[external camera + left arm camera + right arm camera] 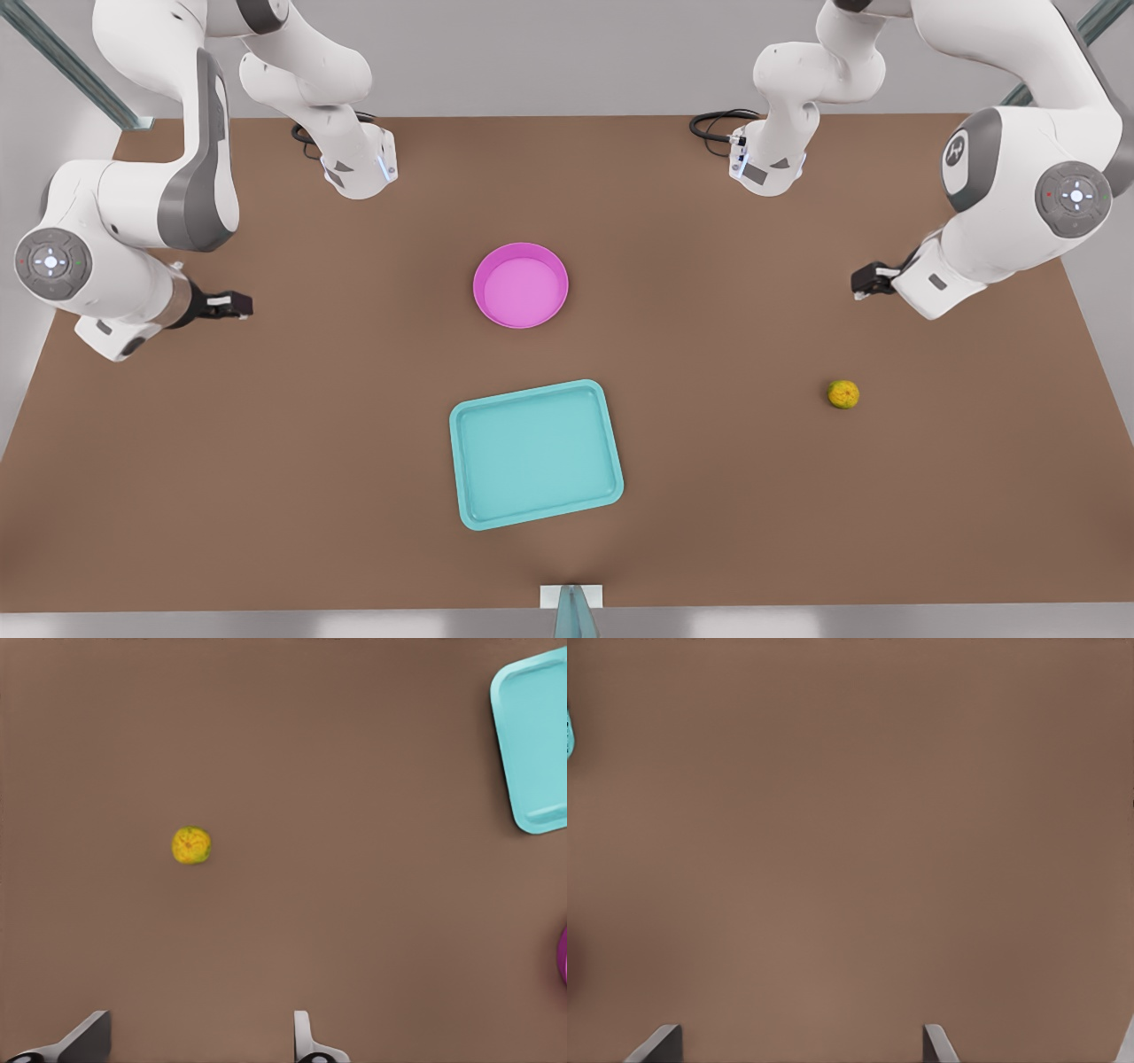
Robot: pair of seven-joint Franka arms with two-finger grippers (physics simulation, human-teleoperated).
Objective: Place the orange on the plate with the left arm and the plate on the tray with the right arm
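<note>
The orange lay alone on the brown desk at the front view's right, a little below mid-height, well apart from everything else. The plate sat just above the frame's centre, bare, and the tray lay below it, slightly turned, with a strip of desk between them.

The left gripper hung at the front view's right edge, above the orange in the frame and not touching it. In the left wrist view its fingers stood wide apart with nothing between them; the orange showed beyond them, and the tray's corner at the upper right of that frame.

The right gripper hung at the front view's left, well apart from the plate. In the right wrist view its fingers were spread wide and empty over bare desk.
</note>
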